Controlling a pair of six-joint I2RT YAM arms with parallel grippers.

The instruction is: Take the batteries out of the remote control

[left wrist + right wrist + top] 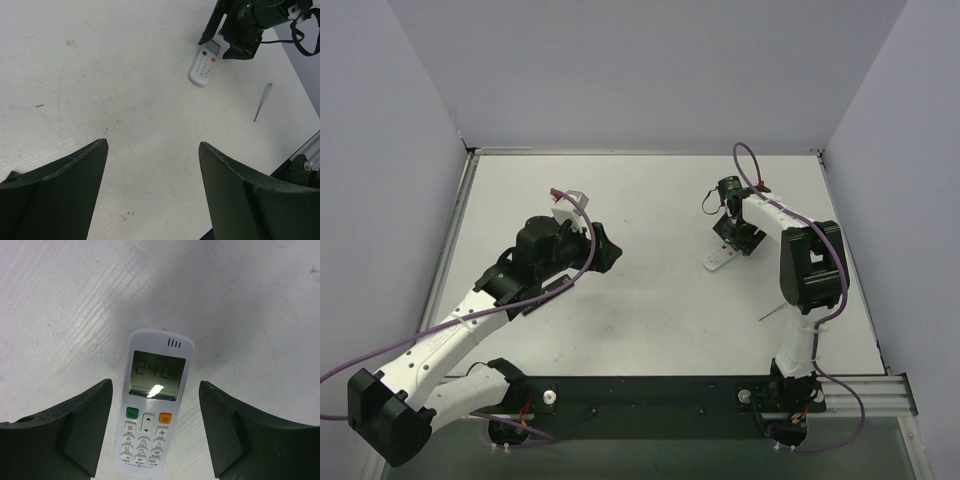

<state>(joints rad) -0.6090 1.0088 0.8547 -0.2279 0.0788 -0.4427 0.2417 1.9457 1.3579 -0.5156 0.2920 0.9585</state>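
Remote (152, 410) face-up btwn fingers of open R claw (154, 386), untouched; L claw (152, 145) open

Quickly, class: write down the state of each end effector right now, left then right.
Left end effector: open, holding nothing.
Right end effector: open, one finger on each side of the white remote, gaps showing, not gripping it.
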